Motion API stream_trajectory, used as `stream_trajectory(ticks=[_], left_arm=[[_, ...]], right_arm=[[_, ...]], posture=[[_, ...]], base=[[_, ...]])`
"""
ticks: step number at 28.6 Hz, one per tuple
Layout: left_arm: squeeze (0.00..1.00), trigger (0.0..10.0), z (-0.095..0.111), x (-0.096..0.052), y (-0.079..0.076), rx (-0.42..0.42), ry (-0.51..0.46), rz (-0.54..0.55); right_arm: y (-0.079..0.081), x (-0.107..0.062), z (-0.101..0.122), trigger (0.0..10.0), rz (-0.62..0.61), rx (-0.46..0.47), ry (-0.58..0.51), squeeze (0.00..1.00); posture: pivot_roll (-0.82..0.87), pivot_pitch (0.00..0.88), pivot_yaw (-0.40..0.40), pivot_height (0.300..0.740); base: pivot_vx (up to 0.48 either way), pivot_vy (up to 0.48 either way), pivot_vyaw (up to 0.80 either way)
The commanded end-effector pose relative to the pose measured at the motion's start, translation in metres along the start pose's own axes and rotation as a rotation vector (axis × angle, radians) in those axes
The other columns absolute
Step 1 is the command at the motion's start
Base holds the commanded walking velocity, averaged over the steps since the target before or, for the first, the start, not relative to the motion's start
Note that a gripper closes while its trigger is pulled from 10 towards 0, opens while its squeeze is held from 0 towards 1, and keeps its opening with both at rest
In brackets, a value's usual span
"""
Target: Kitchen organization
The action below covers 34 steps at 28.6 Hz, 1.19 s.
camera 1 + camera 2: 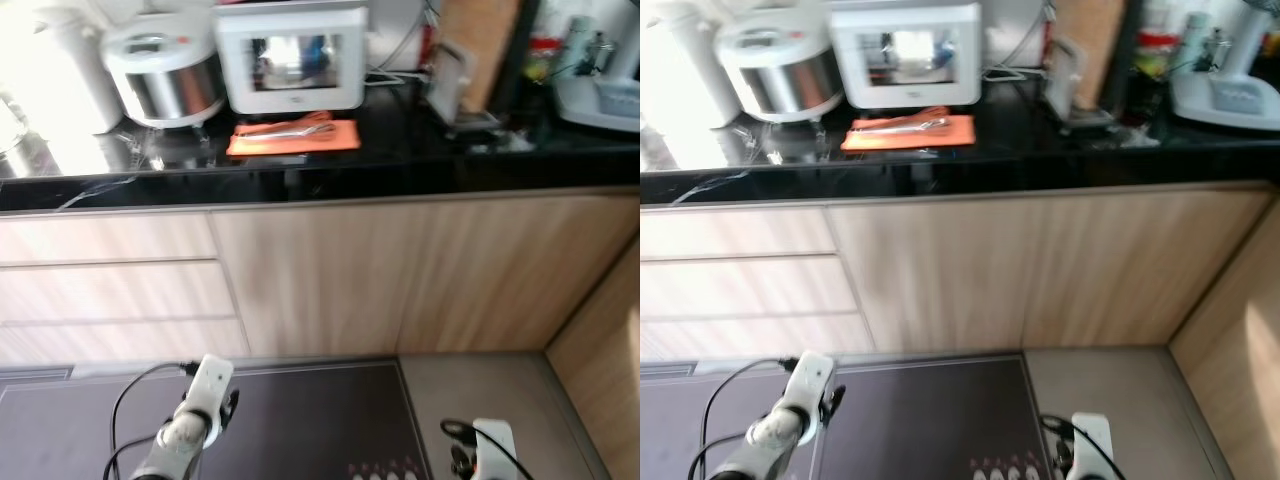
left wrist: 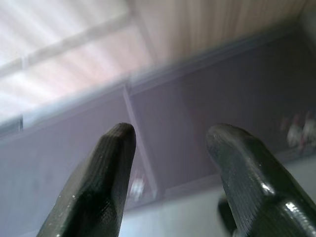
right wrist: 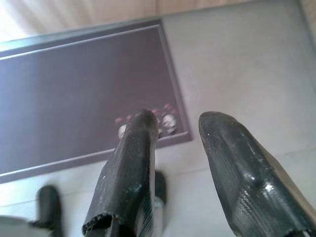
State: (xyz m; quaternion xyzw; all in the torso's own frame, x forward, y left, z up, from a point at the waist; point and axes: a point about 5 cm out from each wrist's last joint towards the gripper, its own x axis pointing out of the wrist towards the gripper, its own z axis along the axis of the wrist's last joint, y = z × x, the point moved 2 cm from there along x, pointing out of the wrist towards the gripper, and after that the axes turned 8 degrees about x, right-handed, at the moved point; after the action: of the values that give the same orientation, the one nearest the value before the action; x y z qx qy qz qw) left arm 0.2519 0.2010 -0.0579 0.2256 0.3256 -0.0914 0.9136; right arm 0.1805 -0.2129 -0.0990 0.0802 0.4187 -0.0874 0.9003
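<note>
Black-fingered left gripper (image 2: 170, 148) and right gripper (image 3: 182, 133) hang spread and empty; no writing legible.

Head stereo pair facing down at black counter (image 1: 400, 160), both wrist views aimed at dark floor mat (image 3: 74, 98)

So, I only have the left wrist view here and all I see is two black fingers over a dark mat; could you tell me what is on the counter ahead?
Observer: An orange mat lies on the black countertop, with what look like metal tongs on it.
Operator: Thank you, and what stands behind it?
Observer: A white box-shaped appliance, with a silver rice cooker on its left.
Operator: And where is the other arm, please?
Observer: The right gripper hangs low over the grey floor, fingers open, at the corner of the dark floor mat.
</note>
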Motion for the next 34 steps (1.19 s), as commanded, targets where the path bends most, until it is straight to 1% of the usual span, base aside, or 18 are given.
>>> stream_trajectory(ticks=[1,4,6,8,10,11,14,15,19,21,25,34], left_arm=[[0.0,10.0,-0.016,-0.003,-0.007,0.035,0.072,-0.026],[0.0,10.0,-0.023,-0.006,-0.006,0.035,0.099,-0.021],[0.0,10.0,-0.03,-0.008,-0.006,0.055,0.12,-0.023],[0.0,10.0,-0.033,-0.009,-0.006,0.051,0.135,-0.015],[0.0,10.0,-0.035,-0.009,-0.005,0.038,0.145,-0.007],[0.0,10.0,-0.038,-0.01,-0.004,0.04,0.166,0.001],[0.0,10.0,-0.041,-0.011,-0.004,0.039,0.183,0.009],[0.0,10.0,-0.045,-0.012,-0.004,0.047,0.204,0.01],[0.0,10.0,-0.051,-0.014,-0.001,0.006,0.235,0.03],[0.0,10.0,-0.056,-0.016,0.001,-0.037,0.268,0.048],[0.0,10.0,-0.056,-0.016,0.004,-0.069,0.271,0.059],[0.0,10.0,-0.056,-0.016,0.005,-0.049,0.273,0.053]], right_arm=[[-0.002,-0.002,-0.008,10.0,-0.01,0.003,0.028,0.0],[-0.003,-0.002,-0.008,10.0,-0.01,0.005,0.028,0.0],[-0.005,-0.001,-0.006,10.0,-0.009,-0.032,0.025,0.0],[-0.004,-0.001,-0.002,10.0,-0.002,-0.041,0.013,0.0],[-0.004,0.0,0.002,10.0,-0.002,-0.049,0.0,0.0],[-0.003,0.002,0.007,10.0,-0.005,-0.045,-0.009,0.0],[0.0,0.003,0.01,10.0,0.001,-0.04,-0.011,0.0],[0.002,0.004,0.013,10.0,0.009,-0.033,-0.017,0.0],[0.006,0.005,0.018,10.0,0.022,-0.05,-0.027,0.0],[0.009,0.006,0.019,10.0,0.032,-0.068,-0.028,0.0],[0.011,0.006,0.018,10.0,0.033,-0.067,-0.023,0.0],[0.013,0.005,0.013,10.0,0.028,-0.032,-0.013,0.0]], posture=[[-0.06,0.0,0.008,0.74],[-0.06,0.0,-0.002,0.74],[-0.06,0.0,-0.013,0.74],[-0.05,0.0,-0.022,0.74],[-0.04,0.0,-0.032,0.74],[-0.04,0.0,-0.039,0.74],[-0.04,0.0,-0.04,0.74],[-0.04,0.0,-0.043,0.74],[-0.04,0.0,-0.042,0.74],[-0.04,0.0,-0.04,0.74],[-0.03,0.0,-0.038,0.74],[-0.03,0.0,-0.02,0.74]], base=[[0.0,0.48,0.0],[0.0,0.48,0.0],[0.0,0.48,0.0],[0.0,0.48,0.0],[0.0,0.48,0.6],[0.0,0.48,0.8],[0.0,0.48,0.56],[0.0,0.48,0.0],[0.0,0.48,0.0],[0.0,0.48,0.0],[0.0,0.48,0.0],[0.0,0.48,0.0]])
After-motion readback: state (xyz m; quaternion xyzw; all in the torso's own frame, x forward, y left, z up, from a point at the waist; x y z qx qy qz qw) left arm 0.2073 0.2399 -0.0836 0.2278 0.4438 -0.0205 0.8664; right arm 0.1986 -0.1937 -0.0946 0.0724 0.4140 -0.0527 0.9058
